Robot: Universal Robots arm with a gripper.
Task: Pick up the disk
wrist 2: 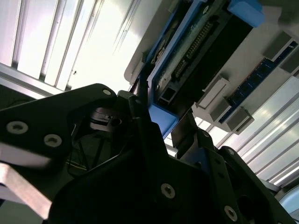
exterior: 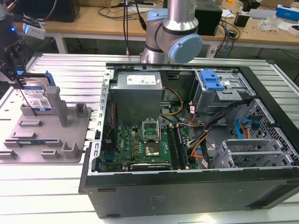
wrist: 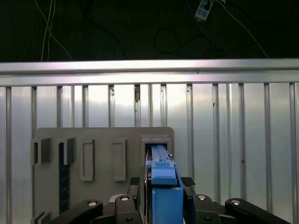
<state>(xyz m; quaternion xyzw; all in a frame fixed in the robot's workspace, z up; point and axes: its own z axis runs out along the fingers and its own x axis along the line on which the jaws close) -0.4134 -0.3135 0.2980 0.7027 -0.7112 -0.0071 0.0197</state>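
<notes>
My gripper sits closed narrow on the top edge of the disk, which stands on edge in a slot of the grey holder beside the computer case, its length running straight down from my fingers.

You face a ribbed metal table washed in bright glare. Behind it stands a wooden bench strewn with cables and boxes. Beyond the table's edge, darkness.
</notes>
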